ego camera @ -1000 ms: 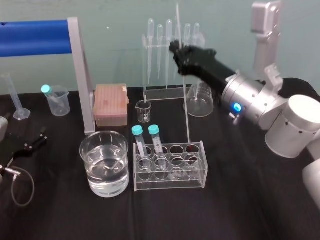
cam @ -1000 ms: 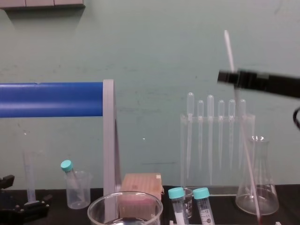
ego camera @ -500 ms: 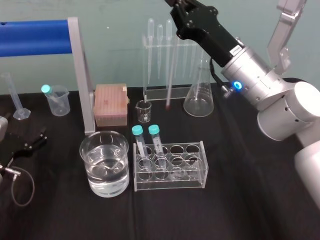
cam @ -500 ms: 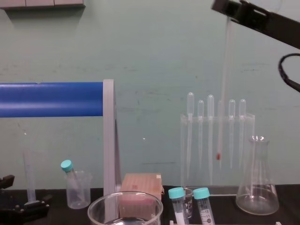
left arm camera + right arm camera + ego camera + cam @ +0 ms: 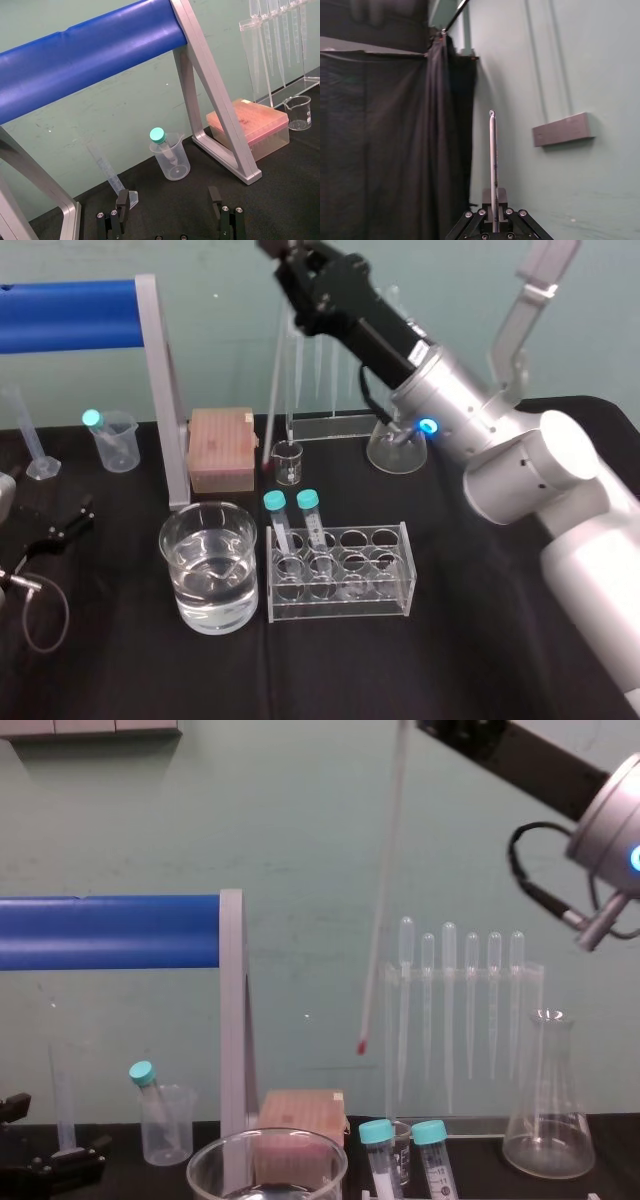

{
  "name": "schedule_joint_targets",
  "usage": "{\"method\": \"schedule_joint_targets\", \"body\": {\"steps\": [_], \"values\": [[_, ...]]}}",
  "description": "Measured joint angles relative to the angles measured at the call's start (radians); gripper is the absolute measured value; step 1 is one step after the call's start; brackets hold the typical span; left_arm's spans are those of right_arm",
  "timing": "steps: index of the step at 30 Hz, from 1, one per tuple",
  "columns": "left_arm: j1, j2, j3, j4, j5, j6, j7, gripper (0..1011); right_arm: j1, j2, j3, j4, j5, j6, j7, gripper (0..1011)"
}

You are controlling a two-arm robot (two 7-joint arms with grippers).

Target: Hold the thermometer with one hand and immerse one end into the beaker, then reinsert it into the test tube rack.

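My right gripper [image 5: 292, 258] is high over the back of the table, shut on the upper part of the thermometer [image 5: 275, 390]. The thin glass rod hangs slightly tilted with its red tip down. In the chest view the thermometer [image 5: 382, 890] ends well above the table, up and to the right of the beaker's rim [image 5: 265, 1148]. The wrist view shows the thermometer [image 5: 493, 160] clamped between the fingers [image 5: 501, 197]. The beaker [image 5: 208, 585], part full of water, stands left of the test tube rack [image 5: 395, 585]. My left gripper [image 5: 169, 200] rests open at the table's left.
Two teal-capped tubes [image 5: 290, 525] stand in the rack's left end. Behind are a pipette stand [image 5: 325, 360], a conical flask [image 5: 398, 445], a small glass beaker [image 5: 288, 462] and a pink tip box [image 5: 221, 448]. A blue bar on a grey frame [image 5: 160, 390] spans the left.
The right gripper has lifted the thermometer out of the rack's right end and carried it up and to the left. The left arm has stayed still.
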Motion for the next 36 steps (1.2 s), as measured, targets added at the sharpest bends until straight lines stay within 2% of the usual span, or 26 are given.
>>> {"method": "schedule_joint_targets", "body": {"steps": [9,19,25,36], "values": [[0.000,0.000,0.000,0.000,0.000,0.000,0.000,1008,0.042,-0.017,-0.083,0.088,0.013,-0.016,0.084,56],[0.000,0.000,0.000,0.000,0.000,0.000,0.000,1008,0.090,-0.049,-0.154,0.199,0.015,-0.037,0.145,56],[0.000,0.000,0.000,0.000,0.000,0.000,0.000,1008,0.113,-0.073,-0.184,0.265,0.006,-0.050,0.164,56],[0.000,0.000,0.000,0.000,0.000,0.000,0.000,1008,0.138,-0.104,-0.210,0.358,-0.024,-0.062,0.172,56]]}}
